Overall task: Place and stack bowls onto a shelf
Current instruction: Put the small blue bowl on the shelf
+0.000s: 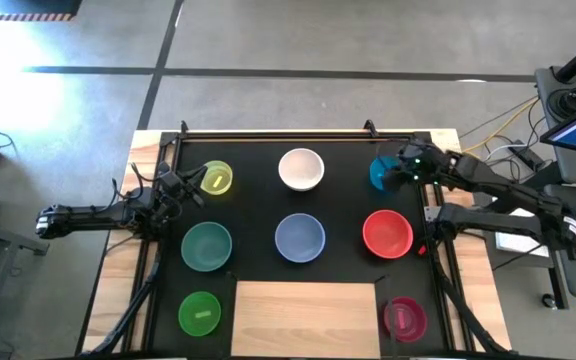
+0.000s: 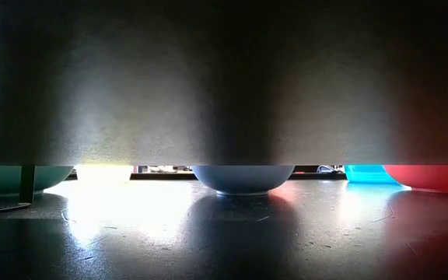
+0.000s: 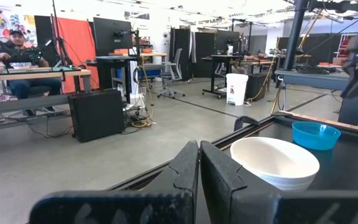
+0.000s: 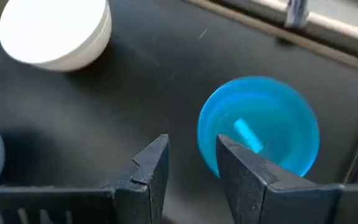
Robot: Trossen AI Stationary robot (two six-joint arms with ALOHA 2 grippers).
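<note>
While right gripper (image 4: 191,165) hovers, fingers parted, empty, over cyan bowl (image 4: 258,127) at mat's 1 o'clock: straddle near rim squarely, then close. Left gripper (image 3: 199,171) shut, idle. Shelf (image 1: 306,318) at 6 o'clock.

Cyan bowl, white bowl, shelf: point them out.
cyan bowl (image 4: 272,118), right wrist view, on its inner wall above the floor label.
white bowl (image 1: 301,168), high view, on the middle of its inside.
shelf (image 1: 306,318), high view, on the bare middle of the wood panel.
</note>
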